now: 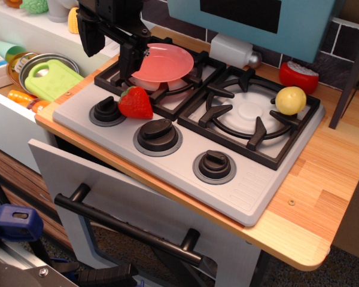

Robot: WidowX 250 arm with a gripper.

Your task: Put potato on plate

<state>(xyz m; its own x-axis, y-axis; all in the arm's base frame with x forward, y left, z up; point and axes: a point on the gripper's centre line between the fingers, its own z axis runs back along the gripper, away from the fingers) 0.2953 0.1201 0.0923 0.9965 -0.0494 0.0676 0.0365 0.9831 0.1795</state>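
The potato is a pale-yellow rounded toy resting on the far right edge of the right burner grate. The pink plate lies slightly tilted on the left burner grate. My black gripper hangs over the plate's left rim, far to the left of the potato. Its fingers show apart with a clear gap, so I can tell they are open. Nothing shows between them.
A red strawberry lies in front of the left burner by the knobs. A red toy sits behind the potato. A metal bowl with a green lid is in the sink at left. A teal hood hangs above the back.
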